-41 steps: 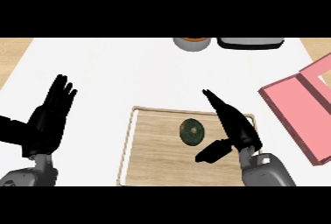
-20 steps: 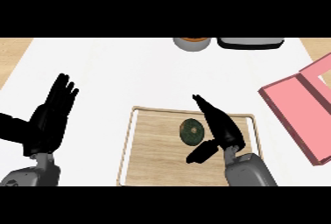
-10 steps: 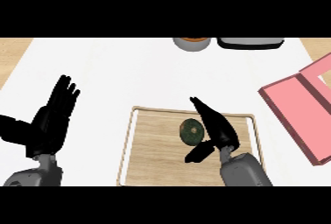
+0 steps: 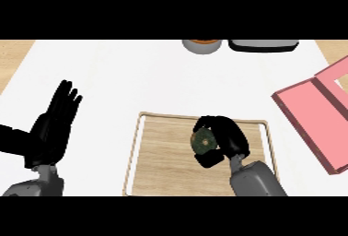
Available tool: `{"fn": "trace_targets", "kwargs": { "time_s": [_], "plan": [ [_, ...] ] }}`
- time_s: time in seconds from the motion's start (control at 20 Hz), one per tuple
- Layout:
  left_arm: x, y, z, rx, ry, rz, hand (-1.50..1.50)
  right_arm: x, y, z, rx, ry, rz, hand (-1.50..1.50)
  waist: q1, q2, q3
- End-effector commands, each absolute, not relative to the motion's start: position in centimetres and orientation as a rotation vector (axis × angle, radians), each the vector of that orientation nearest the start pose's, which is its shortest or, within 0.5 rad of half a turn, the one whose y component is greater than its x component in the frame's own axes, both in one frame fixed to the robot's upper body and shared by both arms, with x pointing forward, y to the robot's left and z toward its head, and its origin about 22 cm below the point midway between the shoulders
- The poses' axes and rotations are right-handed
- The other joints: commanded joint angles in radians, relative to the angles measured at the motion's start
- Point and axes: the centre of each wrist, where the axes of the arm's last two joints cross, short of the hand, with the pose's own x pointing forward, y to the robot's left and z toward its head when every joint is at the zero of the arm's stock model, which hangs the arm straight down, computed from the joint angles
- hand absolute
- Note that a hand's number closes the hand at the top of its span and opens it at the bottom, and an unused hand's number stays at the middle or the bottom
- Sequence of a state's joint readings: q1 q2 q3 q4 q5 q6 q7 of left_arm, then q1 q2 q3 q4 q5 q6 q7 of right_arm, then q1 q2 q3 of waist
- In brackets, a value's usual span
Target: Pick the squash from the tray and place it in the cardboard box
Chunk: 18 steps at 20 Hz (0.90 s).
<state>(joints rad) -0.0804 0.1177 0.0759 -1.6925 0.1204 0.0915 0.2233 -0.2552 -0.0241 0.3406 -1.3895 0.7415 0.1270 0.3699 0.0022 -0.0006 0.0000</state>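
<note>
Squash: dark green, round, inside the tray, clasped in the right hand. Fingers curled over its far side, thumb hooked under its near side, palm pressed to its right flank. Only the left face of it showing between them. Resting on the wood or raised off it: cannot tell.

Tray: pale wood with a low light rim, lying under and all round the right hand, wider to its left. Holding nothing but the squash and the hand around it.

Box: pink, open, well to the right of the right hand, apart from the tray and standing on the white surface. Cut off by the view's right edge, so little of its inside in view.

Far beyond the fingers, at the surface's back edge: a grey bowl with something orange in it, and just right of that a dark flat container, contents impossible to make out.

Left hand: far left of the right hand, off the tray, open, fingers straight and pointing up, holding nothing, resting near the view's left edge.
</note>
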Motion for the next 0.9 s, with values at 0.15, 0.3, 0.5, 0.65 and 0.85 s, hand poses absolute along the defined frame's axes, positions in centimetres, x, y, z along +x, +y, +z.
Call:
{"fn": "trace_targets", "kwargs": {
  "time_s": [0.15, 0.3, 0.5, 0.65, 0.85],
  "plan": [
    [26.8, 27.4, 6.4, 0.079, -1.558, 0.117, 0.0, 26.8, -12.0, 3.2, -0.522, -1.345, 0.966, 1.5, -0.004, 0.0, 0.0],
    [25.9, 24.7, 5.4, 0.059, -1.541, 0.108, 0.0, 26.9, -11.9, 4.0, -0.593, -1.41, 0.931, 1.5, -0.004, -0.001, 0.0],
    [27.0, 26.6, 6.7, 0.075, -1.545, 0.12, 0.0, 21.8, -8.7, 4.0, -0.631, -1.46, 1.253, 1.5, -0.014, -0.006, -0.001],
    [26.3, 25.8, 5.1, 0.089, -1.537, 0.117, 0.0, 19.2, -6.9, 4.2, -0.708, -1.482, 1.405, 1.5, -0.011, -0.007, -0.001],
    [25.9, 26.8, 6.4, 0.056, -1.551, 0.107, 0.0, 14.9, -6.3, 7.5, -0.712, -1.578, 1.4, 1.5, -0.01, -0.006, -0.001]
  ]
}}
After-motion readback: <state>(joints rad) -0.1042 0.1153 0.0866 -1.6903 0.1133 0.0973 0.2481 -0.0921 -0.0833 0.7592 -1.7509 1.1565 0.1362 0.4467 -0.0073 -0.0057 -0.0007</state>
